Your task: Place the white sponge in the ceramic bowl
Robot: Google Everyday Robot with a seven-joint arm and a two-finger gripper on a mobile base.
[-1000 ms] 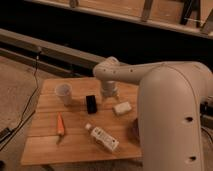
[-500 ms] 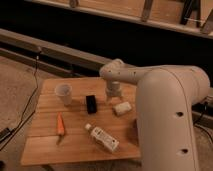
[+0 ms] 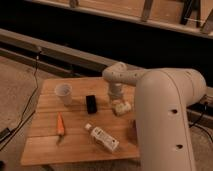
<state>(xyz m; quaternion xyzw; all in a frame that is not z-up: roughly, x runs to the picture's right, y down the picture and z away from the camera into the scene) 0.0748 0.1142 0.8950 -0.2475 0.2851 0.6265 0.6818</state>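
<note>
1. Table [image 3: 45, 147]: a wooden slat top, seen from above and in front.
2. Arm [image 3: 165, 115]: a thick white limb that fills the right side. It bends back over the table's far right part and hides the table's right edge.
3. Gripper [image 3: 116, 99]: at the arm's end, pointing down over the right-centre of the table, directly over the sponge's rear left edge. The claw is spread. Contact with the sponge: cannot tell.
4. Sponge [image 3: 122, 107]: a small pale block lying flat on the table, just in front of and right of the gripper. It is not in the bowl.
5. Bowl [image 3: 133, 128]: only a dark sliver shows at the arm's left edge, nearer the camera than the sponge; the rest is hidden.
6. Cup [image 3: 63, 93]: white, upright, at the left rear of the table.
7. Black block [image 3: 91, 103]: stands between the cup and the gripper.
8. Carrot [image 3: 60, 125]: lies at front left.
9. Bottle [image 3: 102, 138]: white, on its side at front centre, with its cap toward the carrot.
</note>
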